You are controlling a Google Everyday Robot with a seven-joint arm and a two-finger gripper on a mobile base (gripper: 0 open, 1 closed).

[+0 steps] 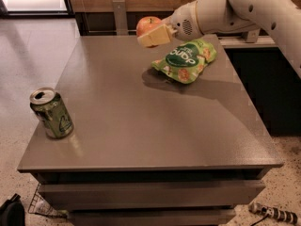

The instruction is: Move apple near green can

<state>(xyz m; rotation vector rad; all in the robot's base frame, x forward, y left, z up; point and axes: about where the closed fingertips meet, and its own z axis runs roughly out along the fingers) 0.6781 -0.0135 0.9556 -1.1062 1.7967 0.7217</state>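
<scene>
Camera view: grey table (141, 126) fills mid frame. White arm (244, 8) enters from 2 o'clock. Flat green snack bag (186, 60) lies at table's 1 o'clock. Upright green can (51, 114) stands at 8 o'clock by L edge, well apart from the rest. At 12 o'clock the apple (146, 22) is held off the surface, near the bag, pinched betw. the gripper (150, 32) fingers.

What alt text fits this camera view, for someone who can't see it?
The robot's gripper holds an apple above the far side of a grey table, beside a green snack bag; a green can stands near-left.
</scene>
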